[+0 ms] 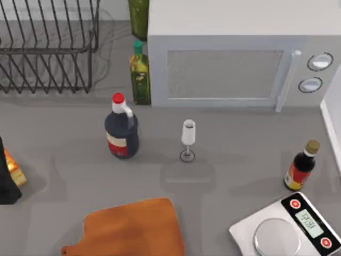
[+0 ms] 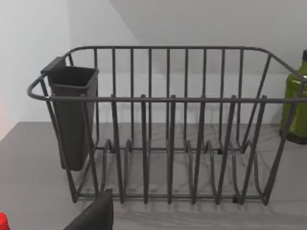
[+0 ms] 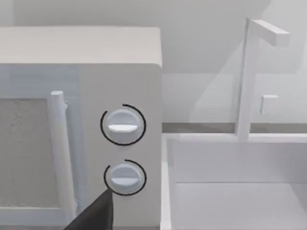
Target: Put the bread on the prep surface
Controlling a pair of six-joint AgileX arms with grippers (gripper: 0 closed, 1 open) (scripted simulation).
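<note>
Bread sits at the left edge, beside cutting board on grey counter.

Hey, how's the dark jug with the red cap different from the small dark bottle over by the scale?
The jug is wide and squat, with a red cap and a white handle; the small bottle is slim, with a tan cap and no handle. The jug stands left of the wine glass, mid-table; the small bottle stands at the right, beside the scale. Both are dark, upright, and wear a red label.
</note>
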